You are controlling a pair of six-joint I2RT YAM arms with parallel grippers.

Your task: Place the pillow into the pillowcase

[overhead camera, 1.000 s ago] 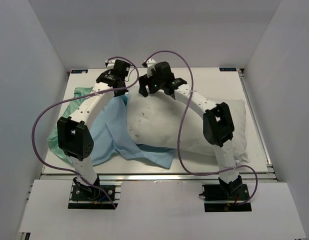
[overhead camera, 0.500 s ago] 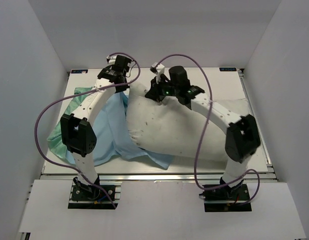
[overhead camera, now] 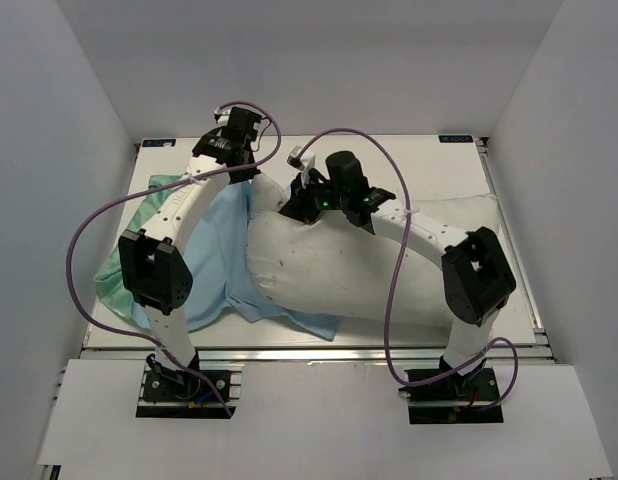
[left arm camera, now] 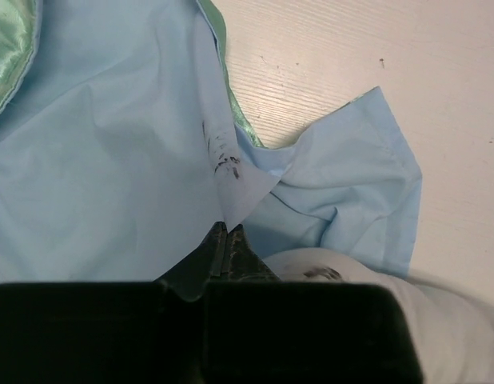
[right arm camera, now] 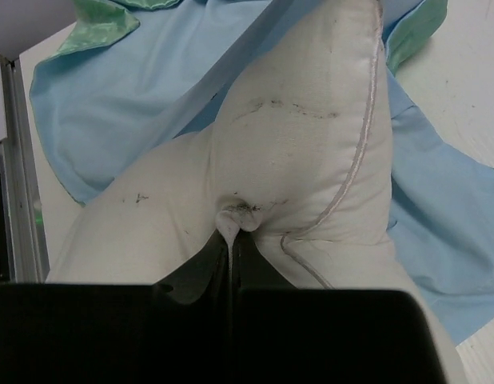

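You've got the right gripper (right arm camera: 231, 232) pinched closed on the pillow (overhead camera: 339, 270) at its far-left corner and the left gripper (left arm camera: 225, 236) clamped on the pillowcase (overhead camera: 204, 255) edge beside it, with the pillow's long axis running left-right across the table (overhead camera: 419, 165) and its left end on the pillowcase.

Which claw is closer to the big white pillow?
Right. The right claw is pinching a fold of the pillow, so it touches it. The left claw is pinching a light blue edge of the pillowcase, just beside the pillow.
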